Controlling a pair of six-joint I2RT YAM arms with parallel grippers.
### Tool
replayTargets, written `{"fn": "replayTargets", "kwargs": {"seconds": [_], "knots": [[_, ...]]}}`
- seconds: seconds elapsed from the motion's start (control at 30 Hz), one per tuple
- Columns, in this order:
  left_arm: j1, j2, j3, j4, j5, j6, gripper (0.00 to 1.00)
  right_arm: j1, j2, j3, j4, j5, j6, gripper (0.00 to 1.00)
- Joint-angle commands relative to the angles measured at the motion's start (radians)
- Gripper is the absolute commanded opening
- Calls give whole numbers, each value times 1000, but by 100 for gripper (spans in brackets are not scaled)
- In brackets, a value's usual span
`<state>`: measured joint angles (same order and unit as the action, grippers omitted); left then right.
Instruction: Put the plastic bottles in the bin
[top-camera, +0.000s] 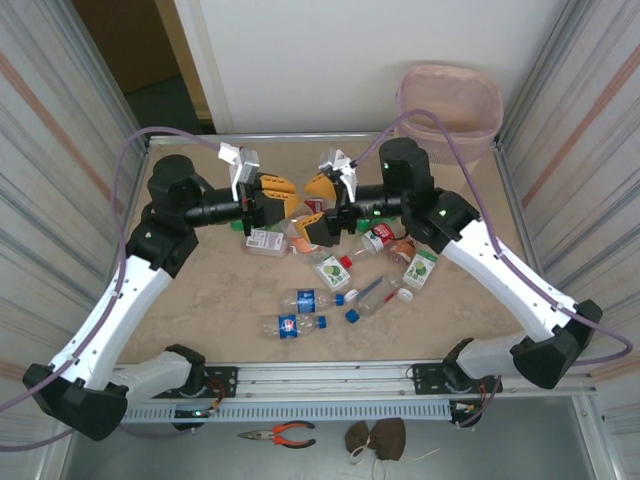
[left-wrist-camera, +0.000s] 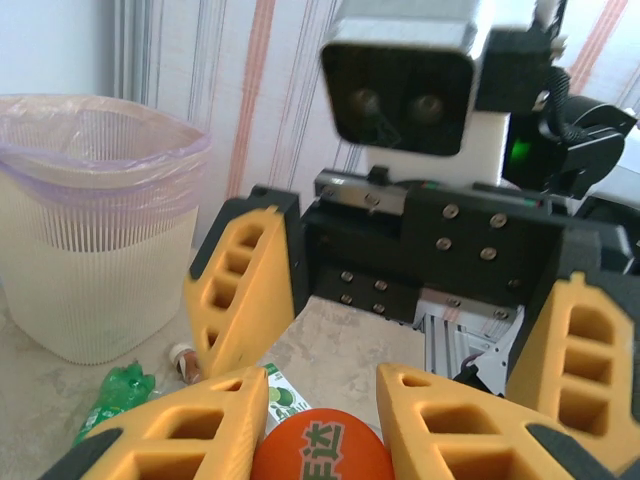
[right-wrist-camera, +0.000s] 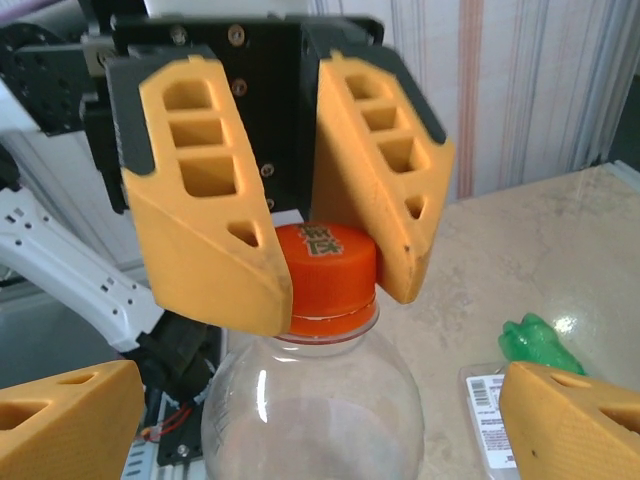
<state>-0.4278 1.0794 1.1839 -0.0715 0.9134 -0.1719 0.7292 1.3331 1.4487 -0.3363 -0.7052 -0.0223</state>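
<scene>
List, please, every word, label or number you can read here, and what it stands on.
"达": on the orange cap of the clear bottle; the character before it is partly hidden.
Barcode sticker: print too blurred to read.
Blue bottle labels: too small to read.

The left arm (top-camera: 122, 295) and right arm (top-camera: 500, 273) have white lower links, black joints and purple cables (top-camera: 122, 172). The left gripper (top-camera: 288, 194) and right gripper (top-camera: 316, 207) carry orange hollow-ribbed fingers (right-wrist-camera: 200, 230) on black screw-studded blocks.
</scene>
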Motion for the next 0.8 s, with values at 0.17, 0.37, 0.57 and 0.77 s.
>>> {"fn": "replayTargets", "kwargs": {"seconds": [0.17,0.37,0.57,0.77], "knots": [[-11,11,42,58,41,8,12,38,54,6,5,-51,-80,83],[-12,13,42,62,43,8,12,44,73,22,-2,-39,-86,75],[-12,11,36,62,40,8,14,46,71,29,0,-40,-75,66],[-11,6,28,67,21,4,25,46,67,32,-1,-30,-69,60]]}}
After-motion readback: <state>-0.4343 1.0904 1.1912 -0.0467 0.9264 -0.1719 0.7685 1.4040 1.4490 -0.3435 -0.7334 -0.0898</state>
